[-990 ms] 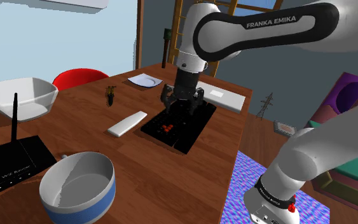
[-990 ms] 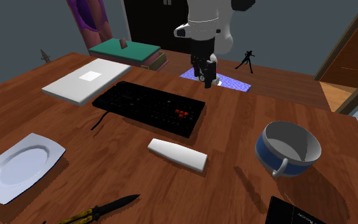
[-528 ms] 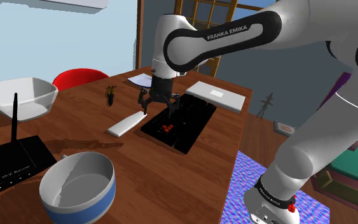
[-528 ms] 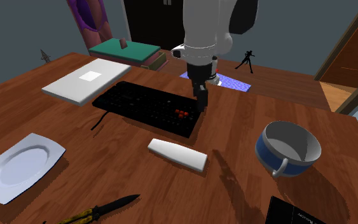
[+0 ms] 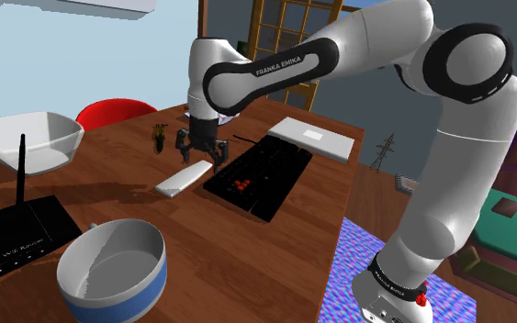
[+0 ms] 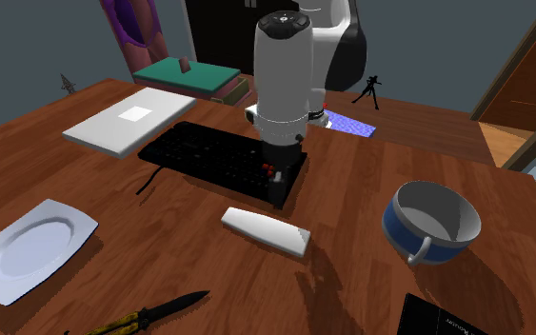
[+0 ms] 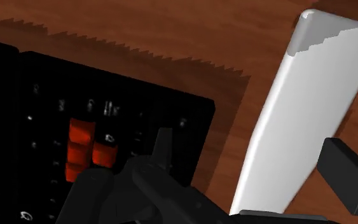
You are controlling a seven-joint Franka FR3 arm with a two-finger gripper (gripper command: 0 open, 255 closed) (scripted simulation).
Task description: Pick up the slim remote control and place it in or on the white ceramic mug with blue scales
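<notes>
As jaws hang spread, white remote (image 7: 303, 114) lies between them, unheld.

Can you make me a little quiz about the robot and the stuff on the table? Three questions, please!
1. True or false: the pincer is clasping the white remote.
2. What colour are the few bright keys on the black keyboard? A green, B red, C yellow.
3. Fill the gap: the big mug has a ___ band round its outside.
Key: 1 false: the pincer is open above the remote, which lies on the table. 2 B. 3 blue.
</notes>
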